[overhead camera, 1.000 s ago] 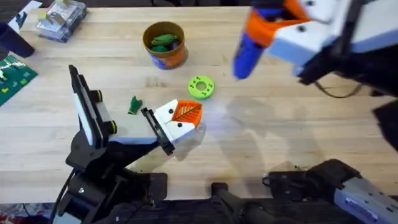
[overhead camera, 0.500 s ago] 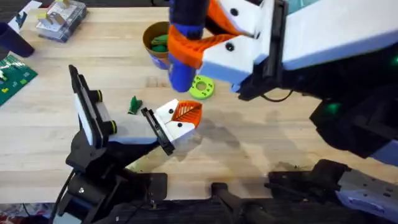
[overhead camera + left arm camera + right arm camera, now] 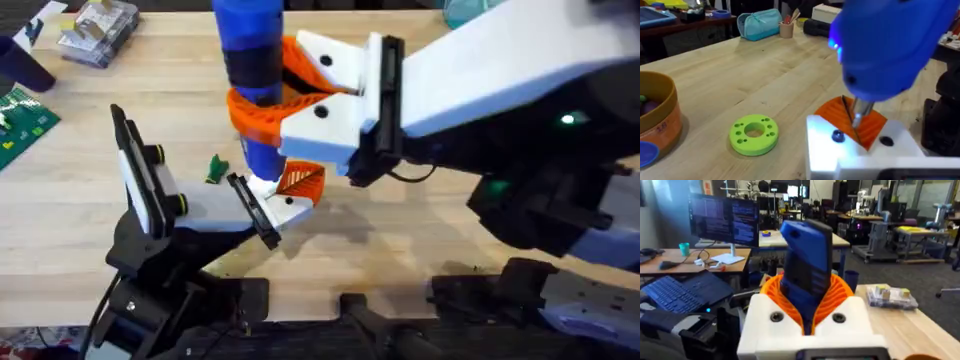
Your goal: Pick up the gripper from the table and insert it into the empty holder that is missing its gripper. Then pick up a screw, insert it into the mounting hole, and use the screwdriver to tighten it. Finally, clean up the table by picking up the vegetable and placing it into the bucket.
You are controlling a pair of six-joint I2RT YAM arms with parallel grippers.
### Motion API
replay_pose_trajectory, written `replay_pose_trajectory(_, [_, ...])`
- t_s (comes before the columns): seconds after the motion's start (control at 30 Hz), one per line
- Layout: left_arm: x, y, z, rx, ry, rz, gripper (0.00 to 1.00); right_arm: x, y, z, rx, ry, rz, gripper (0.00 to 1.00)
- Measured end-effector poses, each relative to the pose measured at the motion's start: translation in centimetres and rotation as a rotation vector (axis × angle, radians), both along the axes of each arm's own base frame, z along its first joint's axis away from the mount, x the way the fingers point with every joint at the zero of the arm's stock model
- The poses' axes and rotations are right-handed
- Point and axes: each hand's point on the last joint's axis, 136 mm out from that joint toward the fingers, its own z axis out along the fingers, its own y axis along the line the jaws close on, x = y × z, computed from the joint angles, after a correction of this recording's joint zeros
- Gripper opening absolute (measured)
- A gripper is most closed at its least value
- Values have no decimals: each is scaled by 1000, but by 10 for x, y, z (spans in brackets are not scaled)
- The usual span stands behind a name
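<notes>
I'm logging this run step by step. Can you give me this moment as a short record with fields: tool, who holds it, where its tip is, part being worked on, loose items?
tool: screwdriver, upright
held by: right gripper, orange jaws clamped around its body
tip: metal bit just above the gripper, between its two dark dots
seated in: holder
loose items: green ring disc, bucket, small green vegetable on the table

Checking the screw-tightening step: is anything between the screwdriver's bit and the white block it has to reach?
Nothing visible. The right gripper holds the screwdriver above the white block, and the bit comes down beside a dark screw hole.
</notes>
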Motion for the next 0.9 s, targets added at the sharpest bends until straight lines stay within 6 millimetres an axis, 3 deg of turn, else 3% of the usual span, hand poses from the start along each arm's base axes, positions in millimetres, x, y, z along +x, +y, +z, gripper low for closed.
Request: replay_pose_trajectory(0.9, [0, 0, 0, 0, 0, 0, 16, 16, -3, -8, -22, 29, -47, 54])
